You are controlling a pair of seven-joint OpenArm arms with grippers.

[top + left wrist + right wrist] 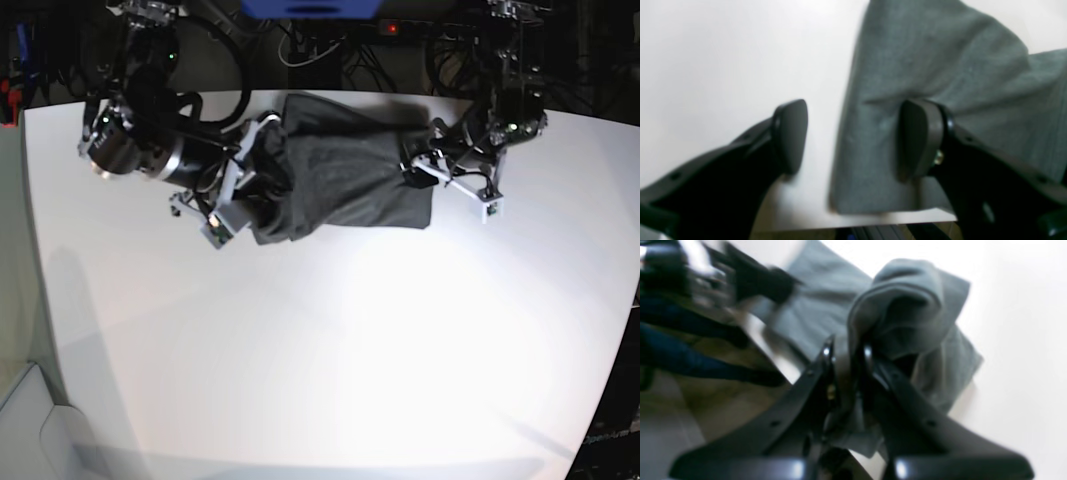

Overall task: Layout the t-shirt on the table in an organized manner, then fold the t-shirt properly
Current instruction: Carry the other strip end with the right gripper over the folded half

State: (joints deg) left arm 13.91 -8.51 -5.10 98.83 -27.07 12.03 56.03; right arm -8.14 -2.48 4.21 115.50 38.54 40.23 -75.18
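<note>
The dark grey t-shirt (345, 180) lies bunched near the back edge of the white table (320, 350). My right gripper (846, 351) is shut on a raised fold of the t-shirt (907, 306) and holds it above the table (1023, 340); in the base view this gripper (255, 175) is at the shirt's left end. My left gripper (853, 138) is open at the shirt's right end (425, 172). One of its fingers (917, 140) rests over the t-shirt (923, 66), the other stands over bare table (723, 50). A cloth edge runs between them.
The table's back edge is close behind the shirt, with cables and dark equipment (400, 40) beyond it. In the right wrist view the left arm (763, 280) shows blurred past the cloth, and floor (723, 406) lies beyond the table edge.
</note>
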